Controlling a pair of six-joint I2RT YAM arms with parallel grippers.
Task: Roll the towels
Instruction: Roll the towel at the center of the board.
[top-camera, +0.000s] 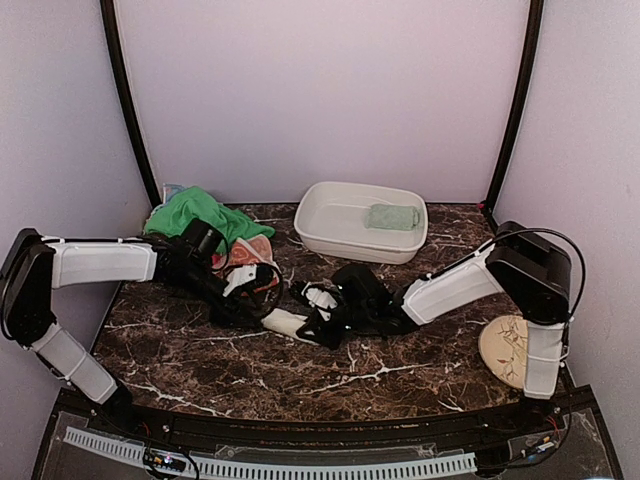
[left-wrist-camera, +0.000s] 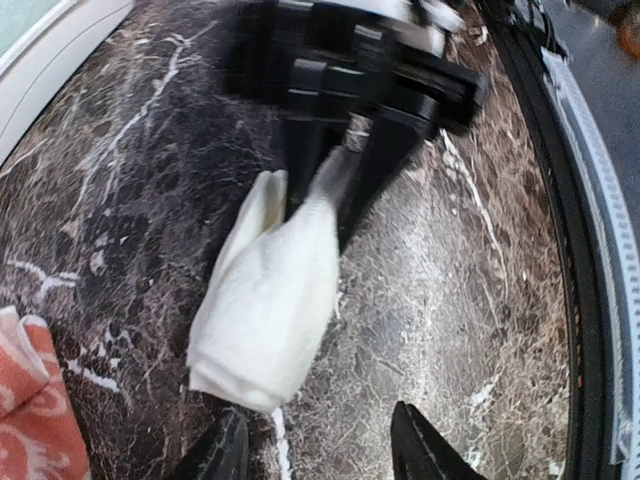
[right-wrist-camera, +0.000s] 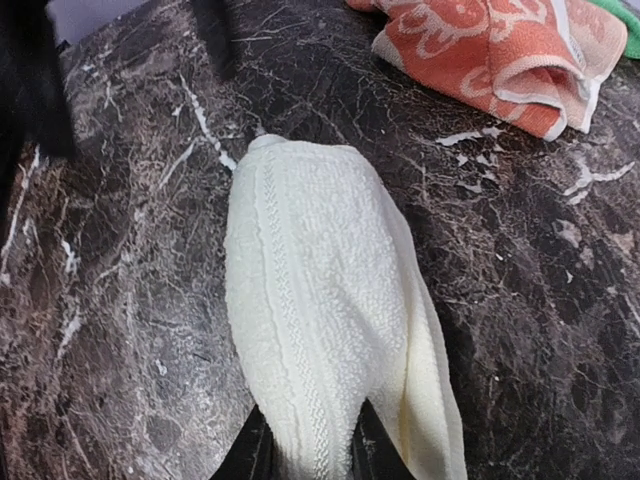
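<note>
Top view: on a dark marble table (top-camera: 200, 360), the left arm (top-camera: 100, 262) and right arm (top-camera: 450, 285) meet at the middle, over a rolled cream-white towel (top-camera: 288, 321). A green towel (top-camera: 195, 212) and an orange swirl towel (top-camera: 250, 252) lie heaped at the back left. A sage-green towel (top-camera: 392, 216) sits inside a white basin (top-camera: 330, 235). A plate (top-camera: 503, 348) rests at the right edge.

Left wrist view: the left gripper (left-wrist-camera: 315, 445) is half open with nothing between its fingers (just short of the roll's near end). The roll's far end is pinched by the other arm.

Right wrist view: the right gripper (right-wrist-camera: 310, 445) is clamped on one end of the cream-white towel, which lies along the marble.
</note>
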